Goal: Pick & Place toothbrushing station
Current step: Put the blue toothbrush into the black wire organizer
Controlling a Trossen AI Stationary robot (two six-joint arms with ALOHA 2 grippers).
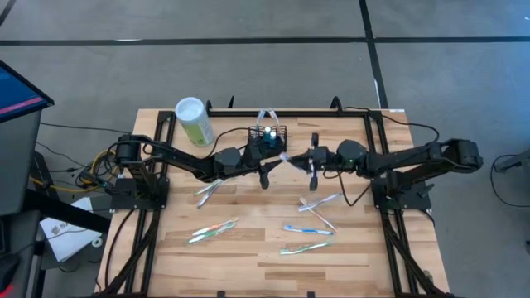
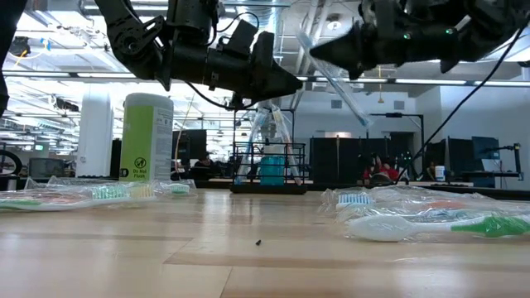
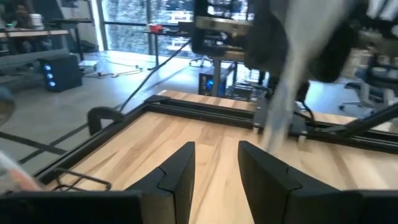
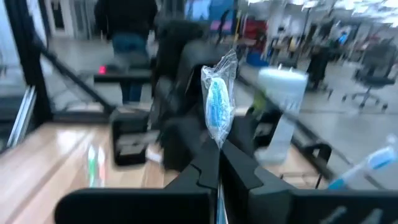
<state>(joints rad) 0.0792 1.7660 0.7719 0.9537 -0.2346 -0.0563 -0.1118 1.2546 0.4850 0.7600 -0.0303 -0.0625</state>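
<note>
On the wooden table (image 1: 248,244), seen from above, we have the black wire basket (image 1: 268,136) near the far edge, about mid-width, with something blue inside. A pale-green can with a white lid (image 1: 193,121) stands left of it, apart. The left gripper (image 1: 267,170) hangs just in front of the basket, the right gripper (image 1: 308,159) just to its right; both meet near the table's middle. A wrapped toothbrush (image 1: 294,159) bridges between them. More wrapped toothbrushes lie loose: two by the left arm (image 1: 209,188), two front left (image 1: 213,231), several front right (image 1: 306,229).

From table height, we see the basket (image 2: 268,170) standing on the far part of the table, toothbrushes upright in it. The can (image 2: 146,137) stands left of it. Both arms are above the table, off the surface. A clear-wrapped toothbrush (image 2: 335,79) slants down from the right gripper (image 2: 319,50).

From the left wrist, we see the left gripper (image 3: 214,168) with fingers (image 3: 177,174) parted and nothing between them, the blurred wrapped toothbrush (image 3: 286,93) beyond.

From the right wrist, the right gripper (image 4: 217,165) is clenched on the wrapped toothbrush (image 4: 219,102), blue head up. The can (image 4: 281,109) shows blurred behind. A person (image 4: 127,25) stands in the room beyond.
</note>
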